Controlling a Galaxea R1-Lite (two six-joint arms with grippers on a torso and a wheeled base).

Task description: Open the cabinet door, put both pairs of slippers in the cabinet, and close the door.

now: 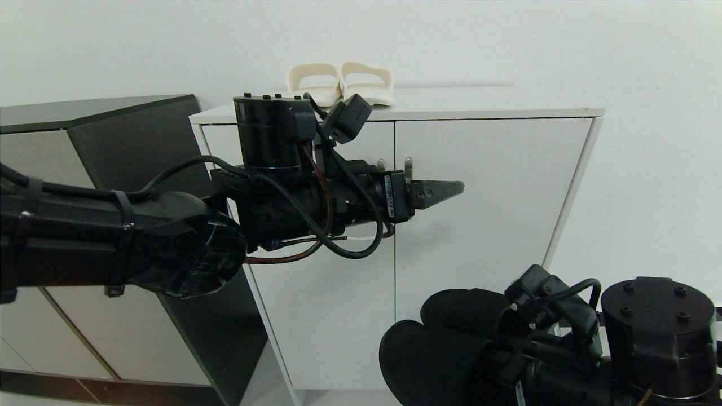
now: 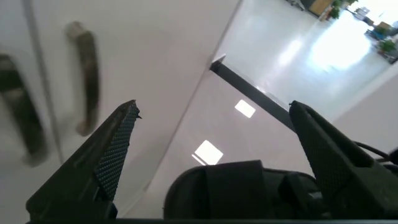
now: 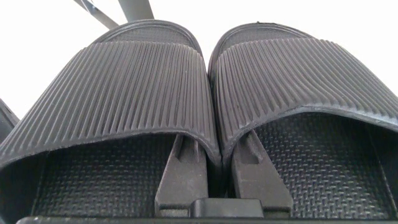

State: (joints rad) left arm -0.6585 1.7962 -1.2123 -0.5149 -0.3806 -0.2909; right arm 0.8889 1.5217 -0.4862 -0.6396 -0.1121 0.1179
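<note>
The white cabinet (image 1: 485,225) has both doors shut, with two metal handles (image 1: 408,167) either side of the centre seam. My left gripper (image 1: 458,185) is held level in front of those handles, pointing right; in the left wrist view it (image 2: 214,107) is open and holds nothing, with the handles (image 2: 84,81) beside one finger. A cream pair of slippers (image 1: 340,83) rests on the cabinet top. Low at the right, the black pair of slippers (image 1: 440,344) hangs before the right door. My right gripper (image 3: 217,183) is shut on the two inner strap edges of the black slippers (image 3: 137,87).
A dark cabinet (image 1: 141,129) with slanted panels stands against the white cabinet's left side. A plain wall lies behind and to the right. Glossy floor (image 2: 292,56) shows below in the left wrist view.
</note>
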